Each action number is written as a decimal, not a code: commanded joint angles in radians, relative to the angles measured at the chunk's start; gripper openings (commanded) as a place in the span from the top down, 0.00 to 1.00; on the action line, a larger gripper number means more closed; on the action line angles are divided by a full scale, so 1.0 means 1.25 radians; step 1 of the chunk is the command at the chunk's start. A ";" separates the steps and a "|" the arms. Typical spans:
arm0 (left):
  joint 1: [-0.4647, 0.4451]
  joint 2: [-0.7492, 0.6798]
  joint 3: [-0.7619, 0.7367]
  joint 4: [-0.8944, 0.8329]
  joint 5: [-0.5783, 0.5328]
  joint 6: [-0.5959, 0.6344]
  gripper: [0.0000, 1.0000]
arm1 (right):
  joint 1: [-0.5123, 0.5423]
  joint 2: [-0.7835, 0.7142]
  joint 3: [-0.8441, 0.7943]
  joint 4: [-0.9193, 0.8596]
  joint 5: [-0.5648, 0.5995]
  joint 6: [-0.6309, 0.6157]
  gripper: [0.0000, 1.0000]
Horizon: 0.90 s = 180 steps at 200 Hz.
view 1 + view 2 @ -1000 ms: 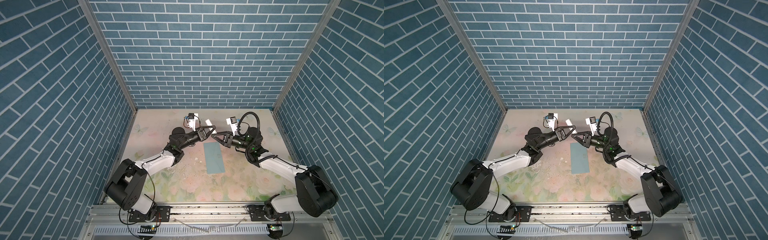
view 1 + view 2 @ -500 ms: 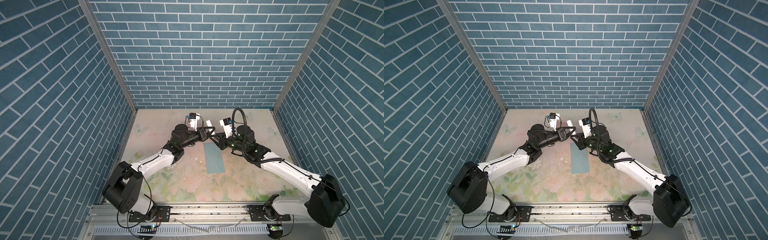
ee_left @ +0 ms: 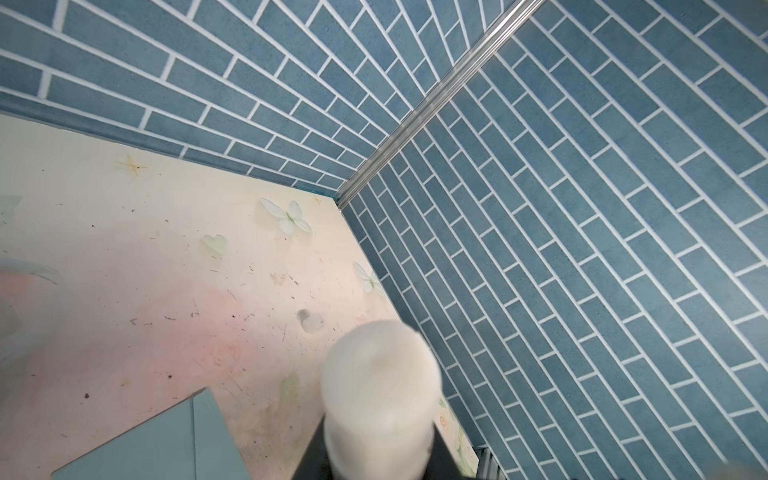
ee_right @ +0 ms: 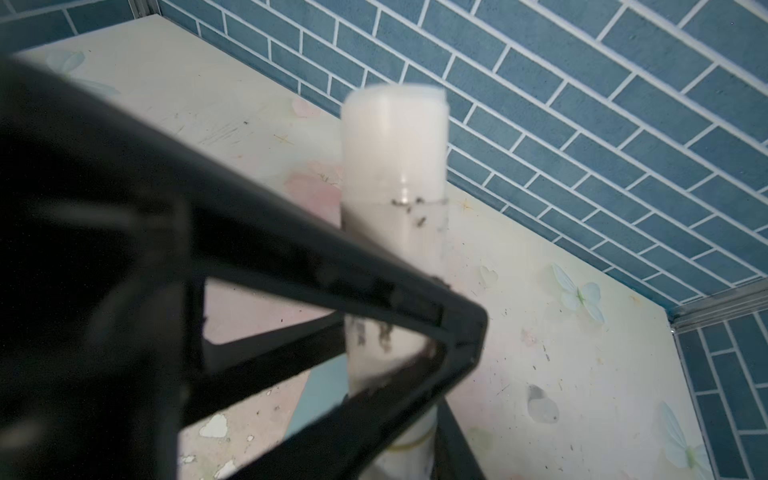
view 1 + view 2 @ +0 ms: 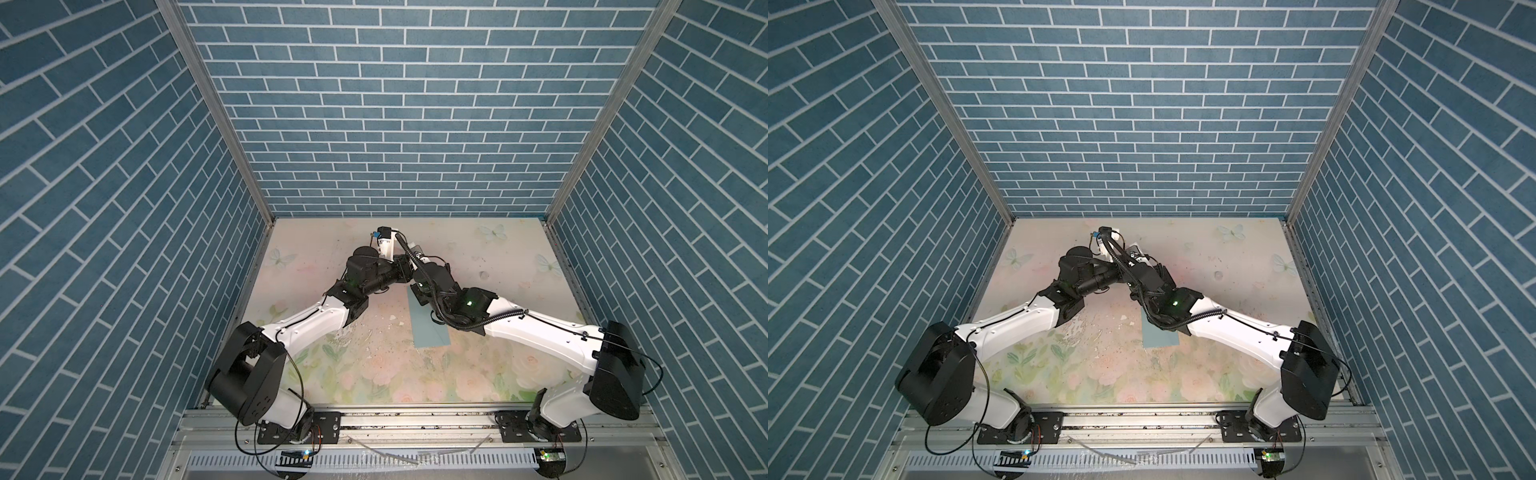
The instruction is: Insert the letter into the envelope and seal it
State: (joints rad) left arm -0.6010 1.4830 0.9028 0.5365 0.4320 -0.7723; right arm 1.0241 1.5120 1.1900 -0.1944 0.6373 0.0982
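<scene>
The envelope (image 5: 430, 332) lay flat on the tabletop (image 5: 498, 374), with its far end hidden under my arms. I could not see the letter. Just above that end, my left pincer (image 3: 380, 461) and right pincer (image 4: 411, 465) each looked clamped on one white tube (image 4: 395, 158). I guessed it was glue. To open it well, I thought one side should hold firm while the other pulled straight, not sideways.

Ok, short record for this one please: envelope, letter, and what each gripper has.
envelope: flat on the table, partly under the grippers
letter: not in view
white tube: raised above the envelope, between both grippers
left gripper: shut on the white tube
right gripper: shut on the white tube too
</scene>
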 commanded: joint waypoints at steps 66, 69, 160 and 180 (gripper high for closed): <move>-0.011 -0.022 -0.001 0.077 0.080 -0.033 1.00 | -0.266 -0.247 -0.248 0.272 -0.759 0.207 0.42; -0.010 -0.023 -0.001 0.084 0.083 -0.038 1.00 | -0.277 -0.250 -0.257 0.287 -0.794 0.217 0.42; -0.003 -0.016 -0.003 0.161 0.124 -0.107 1.00 | -0.370 -0.214 -0.314 0.474 -1.100 0.358 0.57; -0.003 -0.016 -0.003 0.160 0.123 -0.108 1.00 | -0.373 -0.202 -0.312 0.493 -1.106 0.371 0.62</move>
State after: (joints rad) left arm -0.6064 1.4788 0.9024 0.6964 0.5671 -0.8997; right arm 0.5617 1.2423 0.8192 0.3286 -0.6716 0.5037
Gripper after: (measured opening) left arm 0.276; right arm 0.403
